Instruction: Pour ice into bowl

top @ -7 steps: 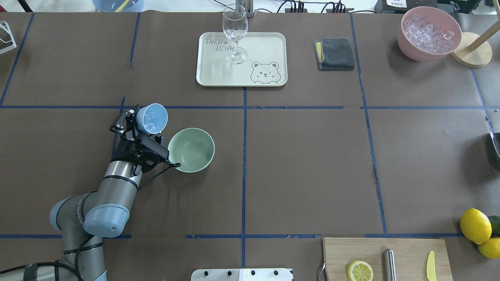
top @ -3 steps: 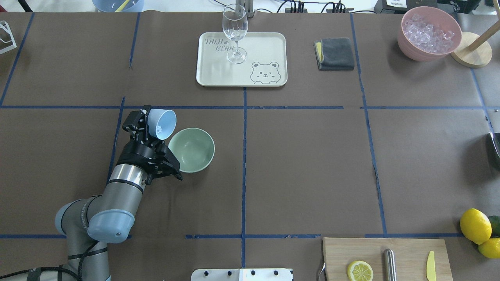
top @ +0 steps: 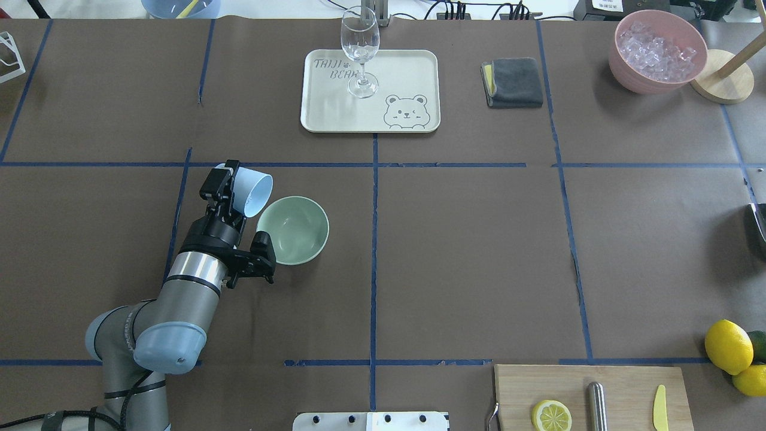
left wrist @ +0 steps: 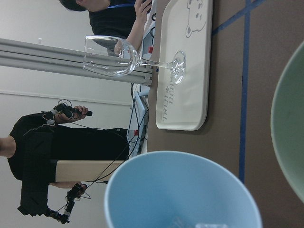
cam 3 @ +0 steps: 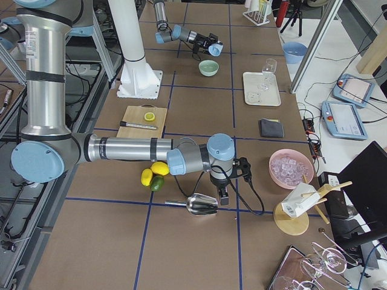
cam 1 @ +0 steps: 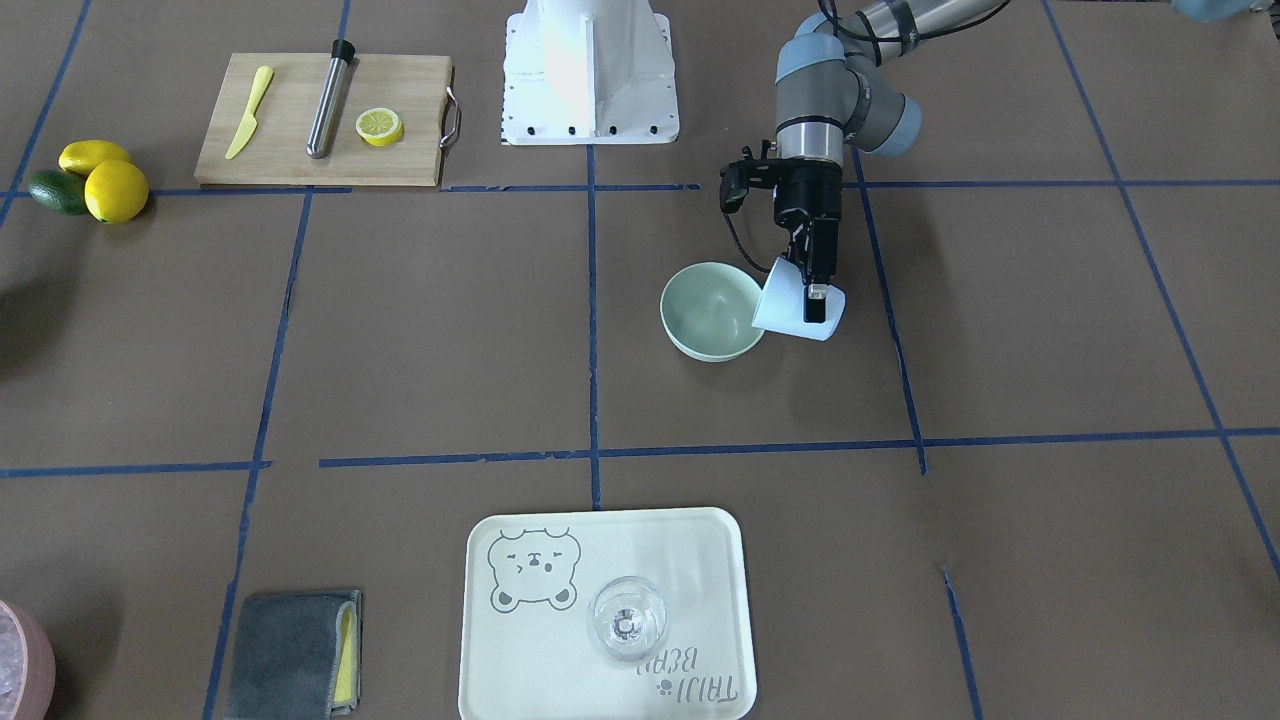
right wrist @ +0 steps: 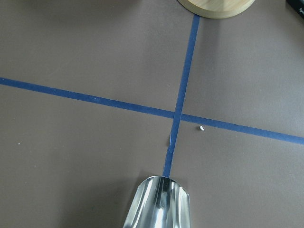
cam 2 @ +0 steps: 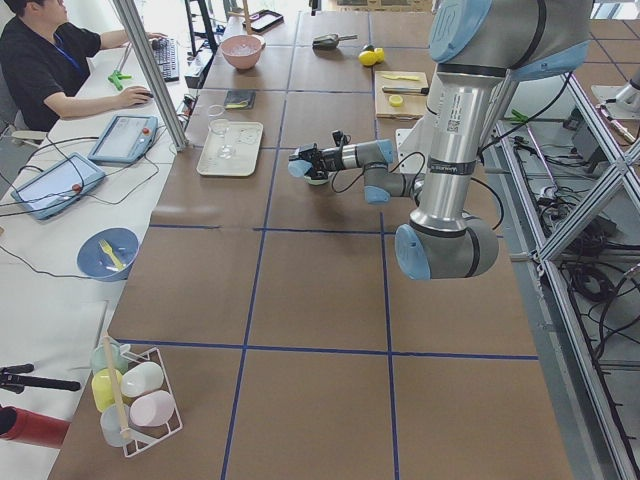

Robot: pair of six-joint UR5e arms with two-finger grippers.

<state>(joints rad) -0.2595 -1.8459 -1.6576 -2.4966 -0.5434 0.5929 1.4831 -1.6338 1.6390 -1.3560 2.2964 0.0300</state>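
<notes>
My left gripper point(top: 232, 184) is shut on a light blue cup point(top: 253, 191) and holds it tipped on its side, mouth toward the pale mint-green bowl point(top: 293, 230). The cup's rim hangs at the bowl's far-left rim. In the front-facing view the cup point(cam 1: 790, 305) leans against the bowl point(cam 1: 712, 312) from the right. The left wrist view looks over the cup point(left wrist: 183, 190); faint clear ice point(left wrist: 190, 223) shows at its bottom edge. The bowl looks empty. My right gripper point(cam 3: 221, 194) hovers by a metal scoop point(cam 3: 202, 205); I cannot tell whether it is shut.
A pink container of ice cubes point(top: 657, 51) stands at the far right. A cream tray point(top: 413, 72) with a wine glass point(top: 359, 51) sits at the far middle, a grey cloth point(top: 513, 82) beside it. A cutting board point(top: 628, 389) and lemons point(top: 727, 346) are near right.
My left wrist has rolled and tipped the blue cup from mouth-up onto its side, mouth now toward the bowl. The ice seen inside the cup earlier no longer shows from overhead.
</notes>
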